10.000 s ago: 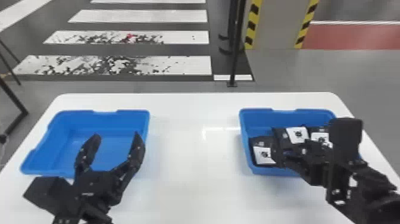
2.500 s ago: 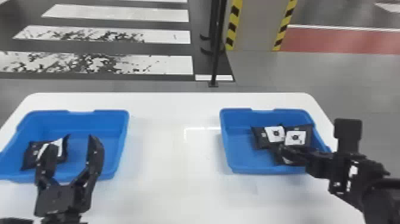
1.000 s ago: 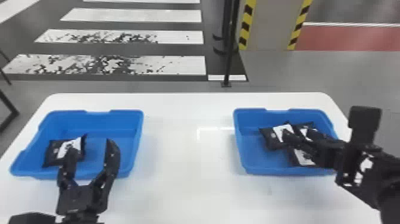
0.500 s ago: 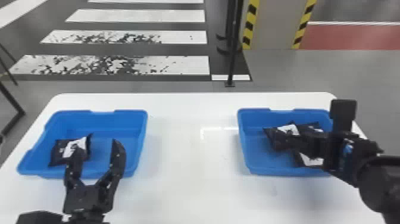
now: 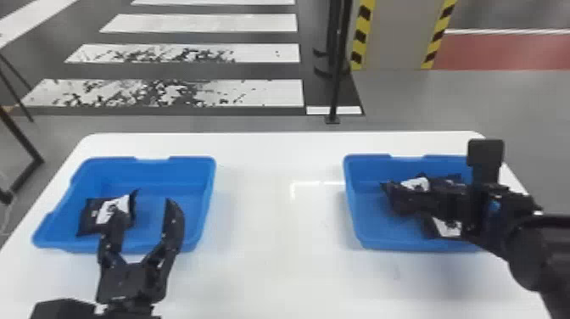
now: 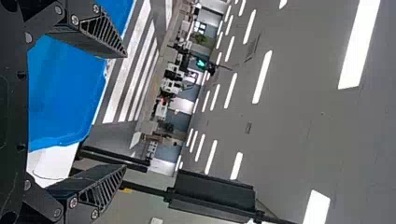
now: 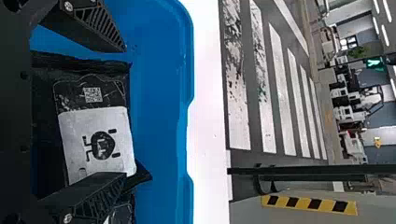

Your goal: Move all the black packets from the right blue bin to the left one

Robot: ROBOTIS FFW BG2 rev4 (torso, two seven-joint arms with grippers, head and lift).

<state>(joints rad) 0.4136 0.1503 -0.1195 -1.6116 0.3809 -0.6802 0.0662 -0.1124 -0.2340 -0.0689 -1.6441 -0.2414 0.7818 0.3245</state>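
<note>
You've gained a black packet (image 5: 91, 217) in the near left of the left bin (image 5: 208, 185), empty earlier, so the transfer is underway but unfinished. Your right gripper (image 7: 125, 112) is spread wide over another packet (image 7: 95, 140) in the right bin (image 5: 352, 199), gripping nothing; your left gripper (image 5: 144, 210) stands wide and empty. That right-bin packet looks glossy, creased and white-labelled.

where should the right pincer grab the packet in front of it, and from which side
Probably by its left and right edges, from above: the packet lies broad labelled face up, and the right pincer is open across it. Another packet crowds its right edge.
</note>
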